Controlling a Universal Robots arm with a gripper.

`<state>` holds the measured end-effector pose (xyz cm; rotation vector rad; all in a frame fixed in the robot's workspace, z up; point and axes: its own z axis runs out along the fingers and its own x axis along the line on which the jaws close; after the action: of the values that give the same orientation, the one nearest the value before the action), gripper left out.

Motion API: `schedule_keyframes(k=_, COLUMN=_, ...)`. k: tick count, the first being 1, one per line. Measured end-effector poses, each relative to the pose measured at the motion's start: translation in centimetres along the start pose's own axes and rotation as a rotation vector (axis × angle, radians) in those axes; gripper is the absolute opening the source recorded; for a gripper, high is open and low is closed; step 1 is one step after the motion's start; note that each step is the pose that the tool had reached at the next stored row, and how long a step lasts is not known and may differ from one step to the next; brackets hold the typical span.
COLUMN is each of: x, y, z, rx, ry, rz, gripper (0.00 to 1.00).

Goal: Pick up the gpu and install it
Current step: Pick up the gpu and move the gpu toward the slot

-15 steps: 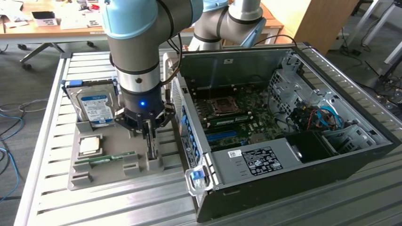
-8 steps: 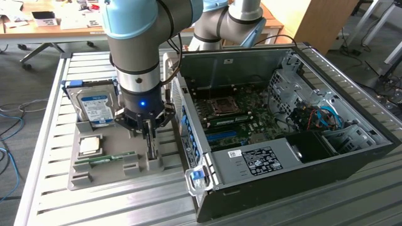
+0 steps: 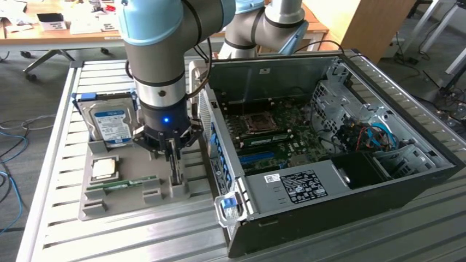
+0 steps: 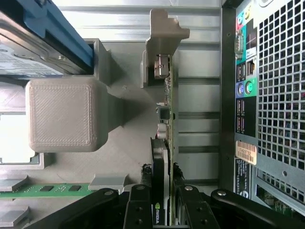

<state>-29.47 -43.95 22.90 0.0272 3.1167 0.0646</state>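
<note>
The gpu (image 3: 177, 176) stands on edge in a slot of the grey holder tray (image 3: 120, 206), just beside the open computer case (image 3: 407, 180). My gripper (image 3: 173, 155) reaches straight down over it. In the wrist view the gpu (image 4: 167, 109) runs away from the camera as a thin dark card with a green board edge, its far end carrying a metal bracket (image 4: 159, 43). The black fingers (image 4: 142, 195) of my gripper (image 4: 162, 190) sit on both faces of the card's near end and look pressed against it. The card still rests in its slot.
The tray also holds a hard drive (image 3: 109, 123) with a blue-white label, a square processor chip (image 3: 104, 167) and a green memory stick (image 3: 120, 184). The case lies open to the exterior view's right, with its motherboard (image 3: 266, 136) exposed. The case's rear panel (image 4: 267, 95) is close beside the card.
</note>
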Motion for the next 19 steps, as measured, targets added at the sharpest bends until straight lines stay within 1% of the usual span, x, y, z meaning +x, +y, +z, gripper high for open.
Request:
schedule_keyframes(k=14, x=0.01, y=0.0, z=0.0, rx=-0.0004, ry=0.0007, rz=-0.014, gripper=0.27)
schedule_keyframes(k=16, x=0.0, y=0.0, z=-0.14, rx=-0.0006, ry=0.0006, rz=-0.014, gripper=0.27)
schedule_keyframes(k=19, x=-0.01, y=0.03, z=-0.63, rx=-0.0005, ry=0.0007, rz=-0.014, gripper=0.27)
